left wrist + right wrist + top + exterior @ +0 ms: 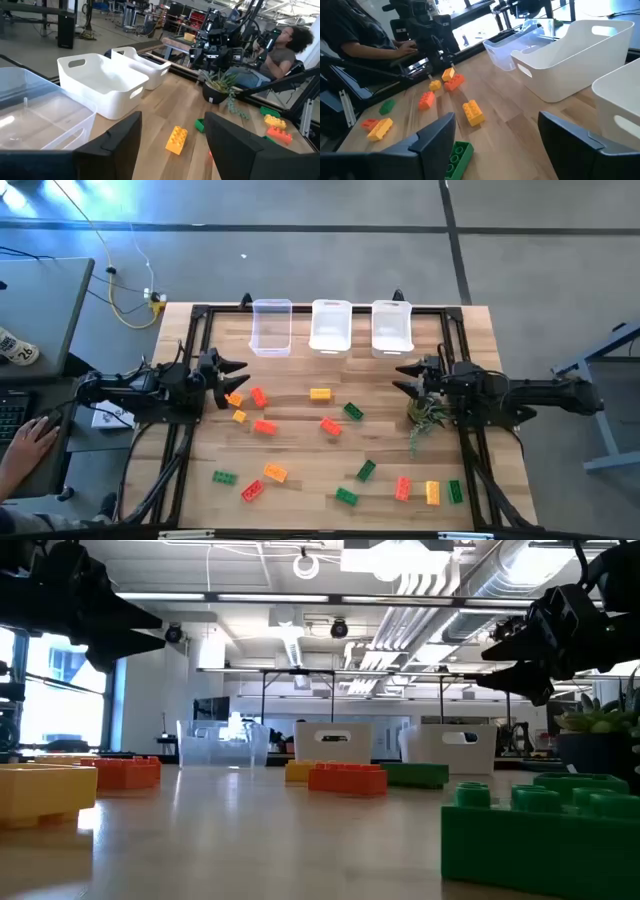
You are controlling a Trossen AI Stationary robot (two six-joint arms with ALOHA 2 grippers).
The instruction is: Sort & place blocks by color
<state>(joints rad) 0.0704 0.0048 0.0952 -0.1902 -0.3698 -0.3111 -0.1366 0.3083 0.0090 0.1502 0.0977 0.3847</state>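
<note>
Currently | left gripper [240, 373] jaws wide, empty | blocks [262, 426] just beside | right gripper [405, 376] jaws wide, empty

Both arms were matte black, built of blocky jointed segments with black cabling along them. The left claw [237, 371] and right claw [406, 376] each carried two flat, tapering dark fingers [115, 145] with angular edges.

No lettering, label or brand is legible anywhere; a small tag [17, 349] at the left edge carries a dark two-digit number.
</note>
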